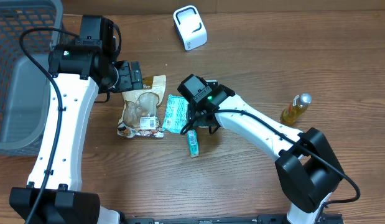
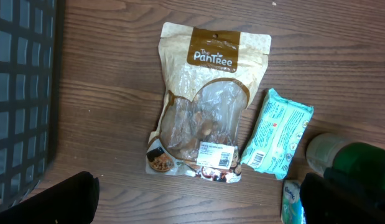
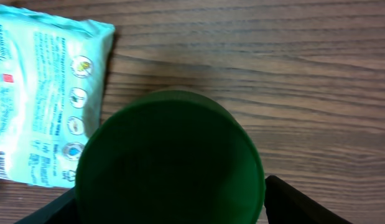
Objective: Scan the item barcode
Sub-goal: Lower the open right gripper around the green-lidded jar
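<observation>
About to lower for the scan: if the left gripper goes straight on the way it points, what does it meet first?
Most likely the Pantree snack pouch, near its lower end, flat on the table; depth is unclear, so possibly bare wood beside it.

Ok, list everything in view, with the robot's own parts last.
basket: one, grey, far left
boxy device: one, white, top centre
snack pouch: one, beige, left of centre
packet: one, teal, right of pouch
small tube: one, teal, by packet's near corner
bottle: one, yellow, right side
green container: one, dark green, in right gripper
table: one, brown wood
left gripper: one, black, open above pouch
right gripper: one, black, shut on green container
</observation>
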`<control>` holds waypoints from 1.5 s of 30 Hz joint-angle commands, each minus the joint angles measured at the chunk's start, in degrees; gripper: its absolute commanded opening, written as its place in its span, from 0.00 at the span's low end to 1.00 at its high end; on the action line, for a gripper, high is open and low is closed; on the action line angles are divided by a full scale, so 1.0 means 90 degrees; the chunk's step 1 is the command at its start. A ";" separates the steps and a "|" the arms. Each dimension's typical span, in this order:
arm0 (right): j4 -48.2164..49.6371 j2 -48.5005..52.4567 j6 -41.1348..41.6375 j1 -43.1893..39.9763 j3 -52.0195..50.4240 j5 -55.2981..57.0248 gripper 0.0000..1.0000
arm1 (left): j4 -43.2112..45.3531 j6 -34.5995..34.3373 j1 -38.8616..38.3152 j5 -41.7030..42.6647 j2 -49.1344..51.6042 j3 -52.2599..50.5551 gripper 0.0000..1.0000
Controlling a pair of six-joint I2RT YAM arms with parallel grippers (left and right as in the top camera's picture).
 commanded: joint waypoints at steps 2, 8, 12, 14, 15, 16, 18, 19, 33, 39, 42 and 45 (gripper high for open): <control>-0.0124 0.0046 0.0049 -0.0148 0.0066 0.0289 0.77 | 0.0000 0.0053 -0.0005 0.0032 0.0051 -0.0010 1.00; -0.0406 0.0046 0.0075 -0.0459 0.0066 0.0211 0.77 | 0.0000 0.0053 -0.0005 0.0032 0.0051 -0.0010 0.99; -0.0481 0.0046 0.0070 -0.0631 0.0066 -0.0083 0.77 | 0.0000 0.0053 -0.0005 0.0032 0.0051 -0.0010 0.99; -0.0478 0.0046 0.0073 -0.0690 0.0066 -0.0165 0.77 | 0.0000 0.0053 -0.0005 0.0032 0.0051 -0.0010 1.00; -0.0476 0.0046 0.0073 -0.0714 0.0066 -0.0185 0.77 | 0.0000 0.0053 -0.0005 0.0032 0.0051 -0.0010 1.00; -0.0474 0.0046 0.0070 -0.0731 0.0066 -0.0223 0.78 | -0.0002 0.0053 -0.0005 0.0032 0.0051 -0.0010 0.99; -0.0471 0.0046 0.0073 -0.0753 0.0066 -0.0248 0.85 | -0.0002 0.0053 -0.0005 0.0032 0.0051 -0.0010 1.00; -0.0471 0.0046 0.0073 -0.0753 0.0066 -0.0248 0.88 | 0.0000 0.0053 -0.0005 0.0032 0.0051 -0.0010 0.99; -0.1234 0.0046 0.0075 -0.0775 0.1207 -0.0245 1.00 | 0.0000 0.0053 -0.0005 0.0032 0.0051 -0.0010 0.99; -0.1532 0.0046 0.0498 -0.0818 0.1508 -0.0240 1.00 | 0.0000 0.0053 -0.0005 0.0032 0.0051 -0.0010 0.99; -0.1613 0.0049 0.0646 -0.0945 0.1508 -0.0243 1.00 | 0.0000 0.0053 -0.0005 0.0032 0.0051 -0.0010 1.00; -0.1710 0.0049 0.0760 -0.1069 0.1508 -0.0294 1.00 | 0.0000 0.0053 -0.0005 0.0032 0.0051 -0.0010 0.99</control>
